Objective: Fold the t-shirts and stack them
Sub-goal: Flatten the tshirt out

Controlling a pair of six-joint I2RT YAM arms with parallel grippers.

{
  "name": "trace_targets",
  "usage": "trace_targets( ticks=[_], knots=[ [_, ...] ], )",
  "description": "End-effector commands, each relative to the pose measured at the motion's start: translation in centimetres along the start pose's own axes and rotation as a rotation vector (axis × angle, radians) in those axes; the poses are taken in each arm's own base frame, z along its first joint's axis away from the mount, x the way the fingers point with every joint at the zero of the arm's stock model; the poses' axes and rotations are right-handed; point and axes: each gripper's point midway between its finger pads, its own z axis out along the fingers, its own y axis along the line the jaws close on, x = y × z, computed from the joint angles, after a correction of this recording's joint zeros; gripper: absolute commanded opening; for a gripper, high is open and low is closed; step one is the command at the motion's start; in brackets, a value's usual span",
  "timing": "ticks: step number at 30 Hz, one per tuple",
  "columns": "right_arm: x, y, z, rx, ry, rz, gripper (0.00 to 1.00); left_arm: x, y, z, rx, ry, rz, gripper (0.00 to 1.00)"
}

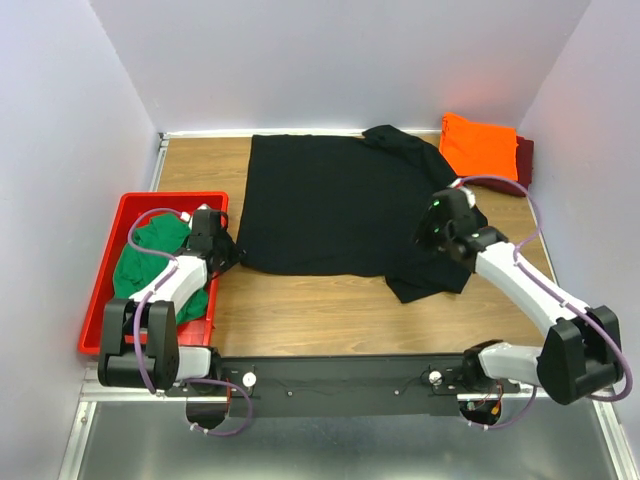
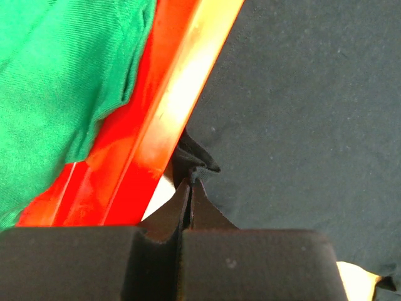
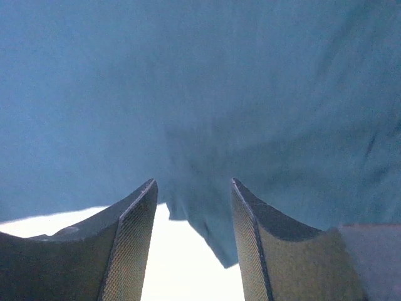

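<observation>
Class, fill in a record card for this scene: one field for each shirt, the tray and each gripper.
black t-shirt: spread flat, centre
orange t-shirt: folded, far right corner, atop maroon t-shirt
green t-shirt: bunched in red tray
red tray: at the left
left gripper: shut on black t-shirt's edge beside red tray
right gripper: open, at black t-shirt's right side

No readable text or labels.
</observation>
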Motion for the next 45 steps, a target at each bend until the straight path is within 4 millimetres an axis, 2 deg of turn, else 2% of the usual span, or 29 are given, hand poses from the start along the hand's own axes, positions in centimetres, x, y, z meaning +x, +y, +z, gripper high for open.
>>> trace_targets(
  ticks=[1, 2, 3, 6, 8, 15, 17, 21, 26, 29, 33, 38, 40, 45],
  knots=[
    [7.0, -1.0, -1.6, 0.135, 0.135, -0.132, 0.56, -0.9, -1.5, 0.1, 0.042, -0.013, 0.006, 0.00],
    [7.6, -1.0, -1.9, 0.158, 0.132, -0.167, 0.56, -0.8, -1.4, 0.3, 0.041, -0.006, 0.006, 0.00],
    [9.1, 0.1, -2.5, 0.138, 0.151, -0.213, 0.56, -0.8, -1.5, 0.3, 0.044, -0.003, 0.009, 0.00],
    [12.0, 0.0, -3.3, 0.165, 0.208, -0.317, 0.56, -0.6, -1.5, 0.5, 0.045, 0.003, 0.009, 0.00],
    [13.2, 0.1, -3.8, 0.160, 0.227, -0.364, 0.56, -0.5, -1.4, 0.6, 0.042, 0.007, 0.009, 0.00],
    [15.3, -1.0, -3.7, 0.169, 0.285, -0.441, 0.56, -0.3, -1.3, 0.7, 0.041, 0.012, 0.010, 0.00],
    [15.9, -1.1, -3.5, 0.172, 0.300, -0.452, 0.52, -0.3, -1.4, 0.7, 0.043, 0.014, 0.011, 0.00],
    [16.3, -2.2, -2.7, 0.236, 0.294, -0.447, 0.52, -0.1, -1.2, 0.8, 0.038, 0.020, 0.008, 0.00],
    [16.7, -2.4, -1.6, 0.251, 0.282, -0.444, 0.52, 0.0, -1.2, 1.0, 0.039, 0.026, 0.009, 0.00],
    [16.3, -3.0, -1.0, 0.296, 0.245, -0.456, 0.52, 0.0, -1.2, 1.0, 0.039, 0.026, 0.012, 0.00],
    [15.6, -2.6, -0.5, 0.299, 0.207, -0.454, 0.45, 0.0, -1.1, 1.0, 0.037, 0.026, 0.014, 0.00],
    [15.3, -2.4, 0.0, 0.313, 0.193, -0.471, 0.44, 0.2, -1.1, 1.1, 0.039, 0.033, 0.012, 0.00],
    [15.5, -2.3, 0.2, 0.317, 0.202, -0.484, 0.41, 0.4, -1.1, 1.1, 0.041, 0.038, 0.013, 0.00],
    [16.3, -1.6, -0.3, 0.272, 0.267, -0.495, 0.12, 0.2, -1.2, 1.1, 0.043, 0.036, 0.018, 0.00]
  ],
)
